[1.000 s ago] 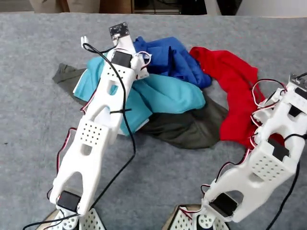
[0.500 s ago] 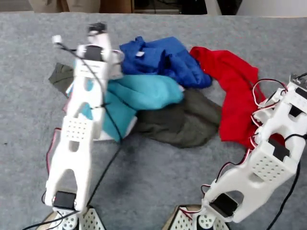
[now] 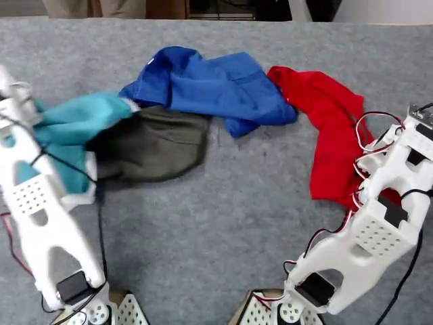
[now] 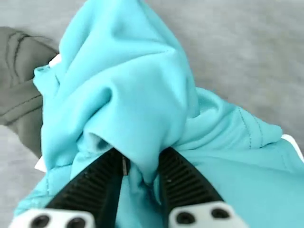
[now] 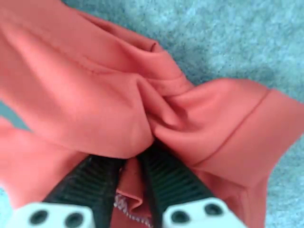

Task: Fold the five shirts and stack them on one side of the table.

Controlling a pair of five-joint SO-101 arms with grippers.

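This looks like a robotics test bench in a lab or workroom; which of the two cannot be told. The worktop (image 3: 223, 223) is covered edge to edge in grey felt-like cloth, more a trial surface than household furniture. Two white plastic arms, the left arm (image 3: 40, 217) and the right arm (image 3: 379, 230), rise from bases (image 3: 270, 311) at its near edge, with perforated shells and loose red and white wires (image 3: 369, 128) running in the open. Crumpled clothing lies on the cloth, among it a teal shirt (image 3: 74, 125) and a red shirt (image 3: 331, 135). Past the far edge stand brown panels (image 3: 162, 8) and a white surface (image 3: 385, 10).
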